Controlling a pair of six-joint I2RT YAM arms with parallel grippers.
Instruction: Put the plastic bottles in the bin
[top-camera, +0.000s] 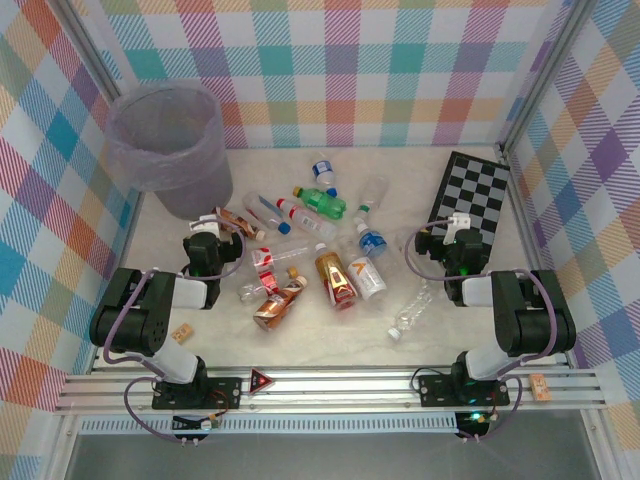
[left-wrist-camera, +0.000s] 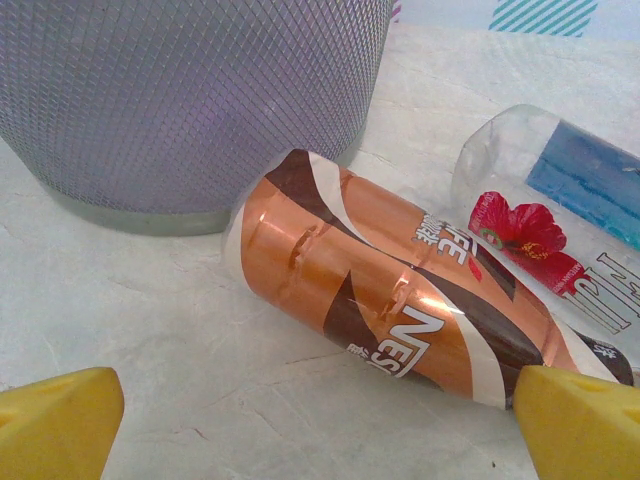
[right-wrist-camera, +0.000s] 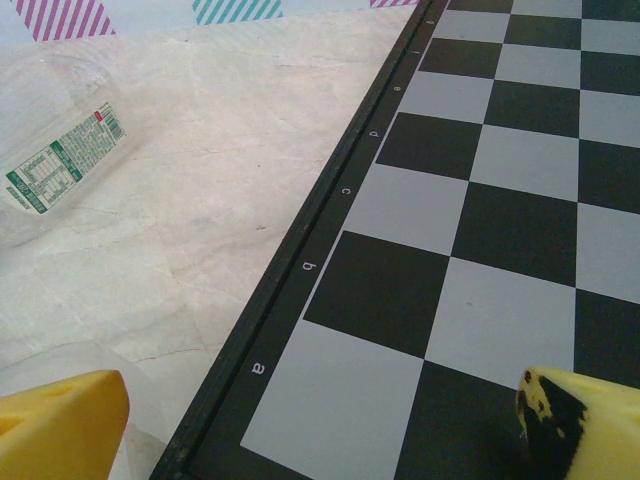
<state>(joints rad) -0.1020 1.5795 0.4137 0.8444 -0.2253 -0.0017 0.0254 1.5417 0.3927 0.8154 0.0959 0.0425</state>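
Yellow fingertips (left-wrist-camera: 55, 420) of left gripper (left-wrist-camera: 320, 435) spread wide, copper-brown bottle (left-wrist-camera: 390, 290) lying just ahead, bin (left-wrist-camera: 190, 100) wall close beyond it, bare tabletop (left-wrist-camera: 150, 330) beneath, right gripper (right-wrist-camera: 320, 430) also spread, straddling checkerboard (right-wrist-camera: 480, 200) edge, clear bottle (right-wrist-camera: 60, 160) to its left

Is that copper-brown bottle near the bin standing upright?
No, the copper-brown bottle lies on its side, close beside the bin.

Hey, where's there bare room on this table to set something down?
Bare tabletop runs between the bottles and the near rail. A thinner strip follows the back wall between bin and checkerboard. The middle is crowded.
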